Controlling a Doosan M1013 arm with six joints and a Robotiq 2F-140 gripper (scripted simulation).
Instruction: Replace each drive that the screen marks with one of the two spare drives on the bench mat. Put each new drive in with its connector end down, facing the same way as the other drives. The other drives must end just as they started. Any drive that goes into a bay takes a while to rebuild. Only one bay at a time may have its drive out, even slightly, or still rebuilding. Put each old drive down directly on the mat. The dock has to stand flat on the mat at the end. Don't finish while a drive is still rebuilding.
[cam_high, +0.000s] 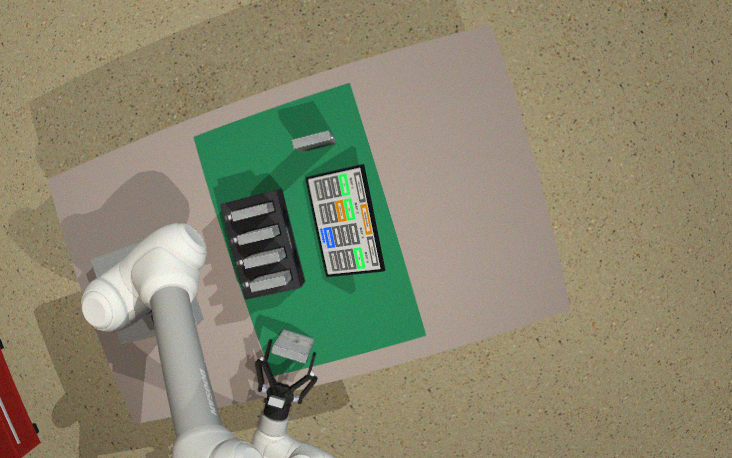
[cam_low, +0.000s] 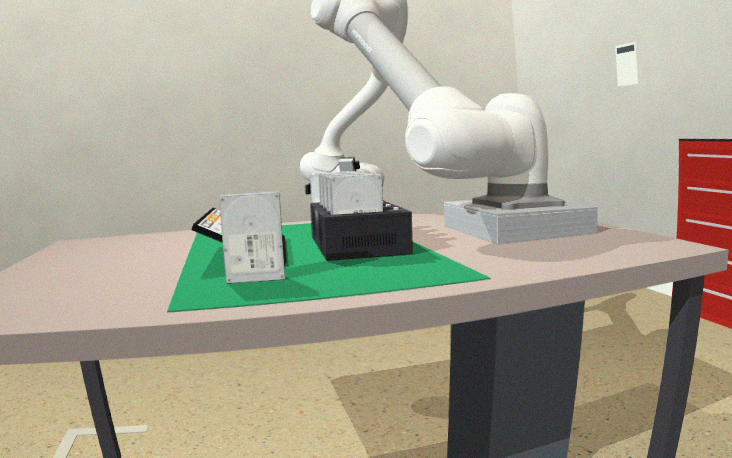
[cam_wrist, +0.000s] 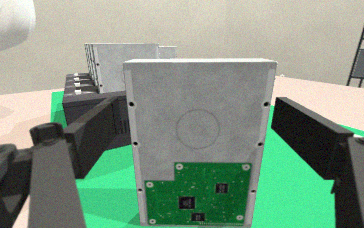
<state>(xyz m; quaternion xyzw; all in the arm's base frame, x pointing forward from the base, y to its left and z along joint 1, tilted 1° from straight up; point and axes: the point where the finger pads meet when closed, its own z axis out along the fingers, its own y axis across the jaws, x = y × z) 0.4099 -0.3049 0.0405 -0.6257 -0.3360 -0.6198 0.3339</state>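
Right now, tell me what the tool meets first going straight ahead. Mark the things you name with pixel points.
Probably the near drive (cam_high: 293, 346) (cam_wrist: 200, 115), standing on the mat (cam_high: 372, 318) (cam_wrist: 100, 195) ahead of the open tool (cam_high: 291, 348) (cam_wrist: 196, 112); its fingers would likely pass either side, though the depth is hard to judge.

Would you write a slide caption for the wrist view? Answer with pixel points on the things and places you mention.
Open hand (cam_high: 289, 348) (cam_wrist: 196, 112) around an upright drive (cam_high: 293, 345) (cam_wrist: 200, 115), loaded dock (cam_high: 294, 253) (cam_wrist: 93, 105) behind.
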